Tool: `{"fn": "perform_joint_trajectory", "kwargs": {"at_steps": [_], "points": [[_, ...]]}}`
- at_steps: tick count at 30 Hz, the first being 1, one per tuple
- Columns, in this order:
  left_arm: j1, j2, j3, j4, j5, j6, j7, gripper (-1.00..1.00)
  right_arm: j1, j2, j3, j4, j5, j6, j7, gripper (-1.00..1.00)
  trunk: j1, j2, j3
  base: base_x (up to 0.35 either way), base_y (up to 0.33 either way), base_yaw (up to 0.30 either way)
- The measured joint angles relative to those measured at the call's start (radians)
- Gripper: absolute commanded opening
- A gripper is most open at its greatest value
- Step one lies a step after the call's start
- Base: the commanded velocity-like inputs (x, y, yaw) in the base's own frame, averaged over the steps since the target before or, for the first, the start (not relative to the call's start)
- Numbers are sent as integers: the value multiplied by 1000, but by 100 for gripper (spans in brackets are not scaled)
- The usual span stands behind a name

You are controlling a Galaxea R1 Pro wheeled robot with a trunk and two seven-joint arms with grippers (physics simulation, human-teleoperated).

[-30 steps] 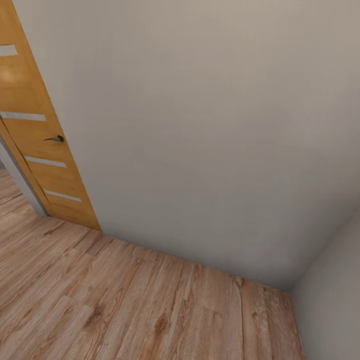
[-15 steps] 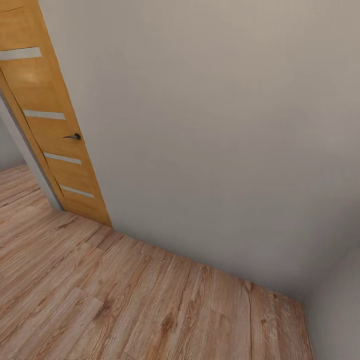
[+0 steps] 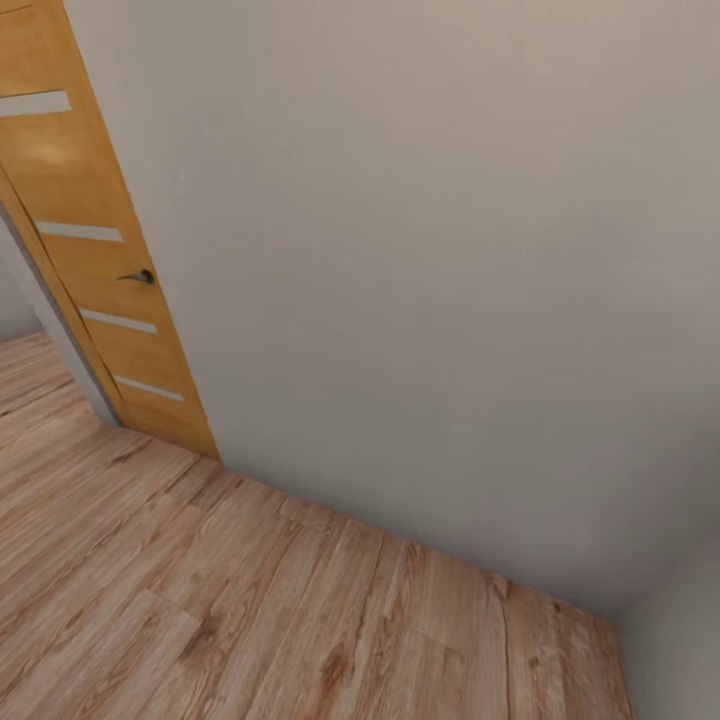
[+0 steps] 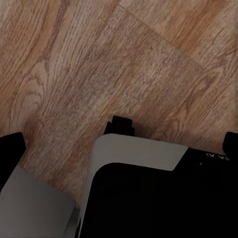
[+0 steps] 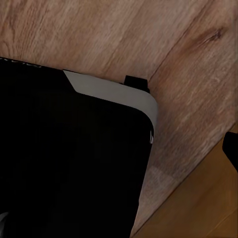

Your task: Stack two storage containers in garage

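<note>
The biggest thing in front of me is a plain pale wall [image 3: 430, 280], meeting a second wall [image 3: 680, 640] in a corner ahead and to my right. Below it runs the light wood plank floor [image 3: 250, 610], so I judge I am not in the garage, which has concrete underfoot. Ahead and to my left stands an orange-brown door [image 3: 90, 270] with frosted strips and a small dark handle [image 3: 140, 277]; beside its far edge more plank floor shows. Both wrist views look straight down at the planks and at my own black and grey base [image 4: 148, 188], so both arms hang low beside my body. My left claw [image 4: 119, 151] is spread wide, its dark fingertips [image 4: 10, 153] at opposite edges of that view, with nothing held between them. Of my right claw I see one fingertip [image 5: 232, 149], so I cannot tell how far apart its jaws stand or whether it has hold of anything. Neither red bin appears, so I cannot say which way they lie from either claw, how their long sides run, or which arm is nearer. My guess is that turning the base to find them comes before any reach.
</note>
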Motion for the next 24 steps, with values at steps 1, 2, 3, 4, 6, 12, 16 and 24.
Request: {"fn": "perform_joint_trajectory", "kwargs": {"at_steps": [1, 2, 3, 4, 6, 12, 16, 24], "points": [[0, 0, 0, 0, 0, 0, 0, 100, 0, 0, 0, 0, 1, 0, 0, 100, 0, 0, 0, 23, 0, 0], [0, -1, 0, 0, 0, 0, 0, 100, 0, 0, 0, 0, 1, 0, 0, 100, 0, 0, 0, 15, 0, 0], [0, -1, 0, 0, 0, 0, 0, 100, 0, 0, 0, 0, 1, 0, 0, 100, 0, 0, 0, 6, 0, 0], [0, -1, 0, 0, 0, 0, 0, 100, 0, 0, 0, 0, 1, 0, 0, 100, 0, 0, 0, 3, 0, 0], [0, -1, 0, 0, 0, 0, 0, 100, 0, 0, 1, 0, 1, 0, 0, 100, 0, 0, 0, 1, 0, 0], [0, -1, 0, 0, 0, 0, 0, 100, 0, 0, 1, 0, 2, 0, 0, 100, 0, 0, 0, 0, 0, 0], [0, -1, 0, 0, 0, 0, 0, 100, 0, 0, 1, 0, 2, 0, 0, 100, 0, 0, 0, 0, 0, 0], [0, -2, 0, 0, 0, 1, 1, 100, 0, 0, 1, 0, 2, 0, 0, 100, 0, 0, 0, 0, 0, 0]]}}
